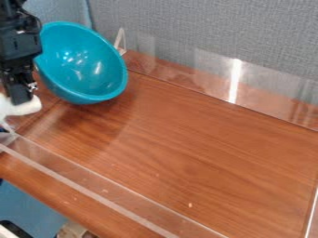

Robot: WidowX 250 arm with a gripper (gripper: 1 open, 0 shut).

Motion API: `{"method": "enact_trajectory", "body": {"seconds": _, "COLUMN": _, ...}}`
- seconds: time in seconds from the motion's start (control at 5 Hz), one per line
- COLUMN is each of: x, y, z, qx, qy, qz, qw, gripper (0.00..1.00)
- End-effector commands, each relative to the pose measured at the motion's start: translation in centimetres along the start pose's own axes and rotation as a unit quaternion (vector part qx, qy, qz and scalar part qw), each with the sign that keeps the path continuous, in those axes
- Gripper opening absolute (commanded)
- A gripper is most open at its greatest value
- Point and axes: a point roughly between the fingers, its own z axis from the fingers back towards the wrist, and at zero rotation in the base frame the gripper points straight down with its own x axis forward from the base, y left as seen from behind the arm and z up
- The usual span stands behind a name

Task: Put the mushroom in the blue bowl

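The blue bowl stands tipped at the back left of the wooden table, its glossy inside turned toward the camera. My black gripper hangs pointing down just left of the bowl's rim, at the picture's left edge. Its fingers are shut on the mushroom, of which only a cream-white bit shows below the fingertips, low over the table. The cap is cut off by the picture's left edge.
The brown wooden table spreads to the right and front. Clear plastic walls run along its back, and a clear rail along its front. A grey wall stands behind.
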Motion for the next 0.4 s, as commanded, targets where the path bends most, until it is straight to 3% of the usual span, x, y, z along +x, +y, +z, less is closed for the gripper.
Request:
{"method": "enact_trajectory", "body": {"seconds": 0.0, "x": -0.04, "y": 0.23, "z": 1.06, "qx": 0.019, "qy": -0.012, "qz": 0.004, "qw": 0.9997, "gripper": 0.00}}
{"method": "enact_trajectory", "body": {"seconds": 0.2, "x": 0.17, "y": 0.08, "z": 0.53, "qx": 0.017, "qy": -0.008, "qz": 0.006, "qw": 0.9998, "gripper": 0.00}}
